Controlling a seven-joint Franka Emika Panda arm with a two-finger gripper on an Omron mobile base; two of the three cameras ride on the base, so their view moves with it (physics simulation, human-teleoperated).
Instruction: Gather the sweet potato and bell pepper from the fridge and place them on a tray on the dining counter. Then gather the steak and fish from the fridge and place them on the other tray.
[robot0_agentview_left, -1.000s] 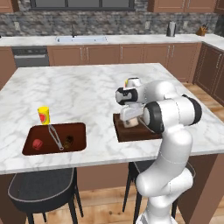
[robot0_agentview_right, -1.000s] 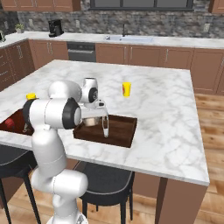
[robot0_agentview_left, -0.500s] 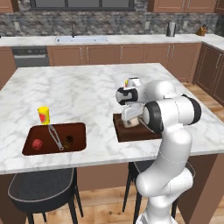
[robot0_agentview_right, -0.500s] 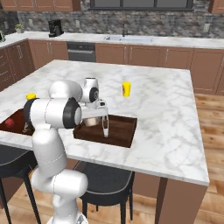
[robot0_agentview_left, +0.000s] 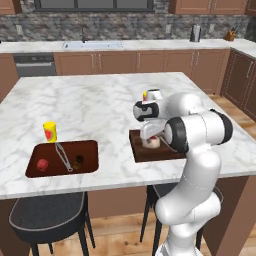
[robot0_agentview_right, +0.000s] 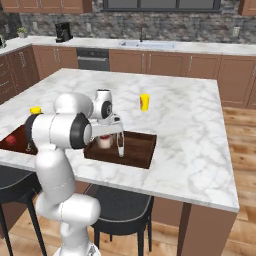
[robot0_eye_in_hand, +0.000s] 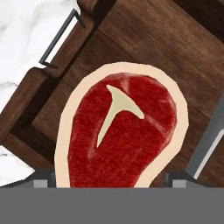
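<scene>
Over the near edge of the dining counter (robot0_agentview_left: 100, 105), the gripper (robot0_eye_in_hand: 109, 180) is held low above a dark wooden tray (robot0_agentview_right: 140, 150), with the steak (robot0_eye_in_hand: 120, 131) lying flat on the tray floor directly beneath it. The two fingertips (robot0_eye_in_hand: 41, 178) are seen spread to either side of the steak's lower end, so the jaws stand apart; whether they touch the meat cannot be told from so close a view. A metal handle (robot0_eye_in_hand: 59, 37) is fixed to the tray's raised rim, and a grey utensil (robot0_agentview_right: 120, 145) lies in the same tray beside the steak. A yellow canister (robot0_agentview_right: 144, 101) stands on the marble just beyond that tray, toward the counter's middle. Well apart along the same near edge, the other tray (robot0_agentview_left: 62, 159) holds a red bell pepper (robot0_agentview_left: 43, 164), a dark item that is probably the sweet potato (robot0_agentview_left: 78, 161), and another grey utensil (robot0_agentview_left: 63, 156) between them; a second yellow canister (robot0_agentview_left: 49, 131) stands at its far corner. Much of the white marble top is left bare toward the far edge. Black stools (robot0_agentview_left: 47, 217) are tucked under the near edge. A wall counter with a sink (robot0_agentview_left: 92, 45) runs along the back beneath a stone backsplash, flanked by brown cabinets.
</scene>
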